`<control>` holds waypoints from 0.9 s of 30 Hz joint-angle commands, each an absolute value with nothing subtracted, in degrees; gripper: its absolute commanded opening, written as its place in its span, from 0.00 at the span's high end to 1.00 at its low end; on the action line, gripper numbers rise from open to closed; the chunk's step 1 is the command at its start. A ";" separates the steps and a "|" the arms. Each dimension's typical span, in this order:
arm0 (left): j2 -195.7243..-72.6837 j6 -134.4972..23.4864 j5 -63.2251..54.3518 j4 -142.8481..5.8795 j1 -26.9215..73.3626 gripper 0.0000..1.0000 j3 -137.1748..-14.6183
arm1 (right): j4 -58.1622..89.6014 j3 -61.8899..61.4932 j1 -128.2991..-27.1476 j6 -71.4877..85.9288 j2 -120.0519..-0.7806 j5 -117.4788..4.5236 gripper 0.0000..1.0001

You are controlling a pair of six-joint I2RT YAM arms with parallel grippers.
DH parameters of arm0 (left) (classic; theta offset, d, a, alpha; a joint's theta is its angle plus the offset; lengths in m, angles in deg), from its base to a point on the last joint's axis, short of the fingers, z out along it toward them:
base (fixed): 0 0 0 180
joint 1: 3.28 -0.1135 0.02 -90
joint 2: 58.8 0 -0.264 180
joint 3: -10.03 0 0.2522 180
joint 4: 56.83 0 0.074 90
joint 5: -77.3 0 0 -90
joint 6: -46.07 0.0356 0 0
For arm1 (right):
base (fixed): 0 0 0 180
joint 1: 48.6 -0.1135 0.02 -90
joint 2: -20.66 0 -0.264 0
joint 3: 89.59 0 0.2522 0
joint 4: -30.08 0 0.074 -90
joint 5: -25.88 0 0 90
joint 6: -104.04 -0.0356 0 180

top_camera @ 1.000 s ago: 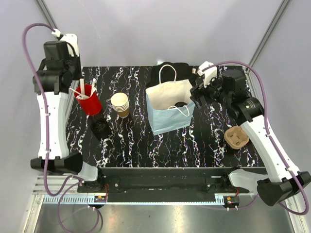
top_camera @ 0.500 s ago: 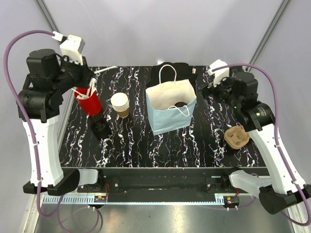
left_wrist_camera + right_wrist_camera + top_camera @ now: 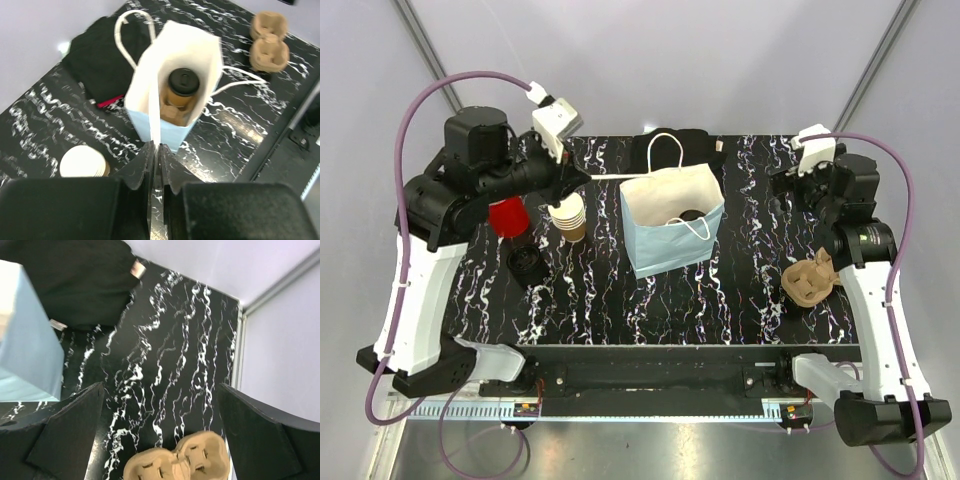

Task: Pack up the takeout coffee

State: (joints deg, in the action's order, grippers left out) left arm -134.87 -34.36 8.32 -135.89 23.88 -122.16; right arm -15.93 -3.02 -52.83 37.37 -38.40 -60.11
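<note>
The left gripper (image 3: 155, 150) is pinched tight on a white straw (image 3: 154, 125), its jaws meeting on the thin tube, which runs forward from the tips toward the paper bag (image 3: 142, 87). From overhead the straw lies nearly level, its far end reaching the bag's near rim.

Inside the bag stands the takeout coffee cup (image 3: 183, 82), black lid on, upright above a tan cardboard piece that looks like a carrier. So the drink seems packed, and the step in hand is probably adding the straw.

To do it well, the free end should be carried over the open mouth and tilted down into the gap beside the cup. It should stay clear of the rim, the white handles (image 3: 131, 30) and the lid, and be let go only once it is well inside. A nudge on the thin wall could tip the bag.

Near the gripper sits a stack of paper cups (image 3: 82, 161). The right gripper (image 3: 160, 390) hangs wide open and empty above a spare cup carrier (image 3: 175, 462), well apart from the bag.
</note>
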 commanded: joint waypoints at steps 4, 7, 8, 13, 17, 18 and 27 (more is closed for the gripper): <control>-132.45 -32.32 12.79 -132.02 27.83 0.90 -120.63 | -12.25 -3.33 -49.56 34.52 -38.40 -56.92 0.00; -132.63 -31.63 10.69 -131.50 29.59 0.91 -118.35 | -12.16 -2.97 -49.65 33.46 -38.84 -55.95 0.00; -132.54 -31.36 8.51 -130.89 30.03 0.91 -117.55 | -12.25 -2.97 -49.65 33.46 -38.92 -55.86 0.00; -134.03 -29.69 -3.00 -130.53 34.42 0.92 -115.61 | -12.78 -2.97 -49.65 33.99 -39.45 -54.81 0.00; -136.22 -28.90 -9.87 -130.79 37.84 0.92 -115.70 | -13.83 -2.62 -49.56 34.69 -40.33 -53.84 0.00; -137.36 -28.64 -10.67 -130.79 38.11 0.92 -115.61 | -13.83 -2.62 -49.56 34.86 -40.51 -53.75 0.00; -144.05 -27.93 -19.38 -129.66 40.14 0.90 -116.32 | -14.36 -3.58 -49.65 36.01 -41.12 -52.52 0.00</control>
State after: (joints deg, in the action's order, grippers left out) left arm -142.74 -28.92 -14.37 -133.46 39.83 -115.45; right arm -15.13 -3.87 -49.70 35.03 -41.27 -54.36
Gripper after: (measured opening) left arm 0.073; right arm 0.994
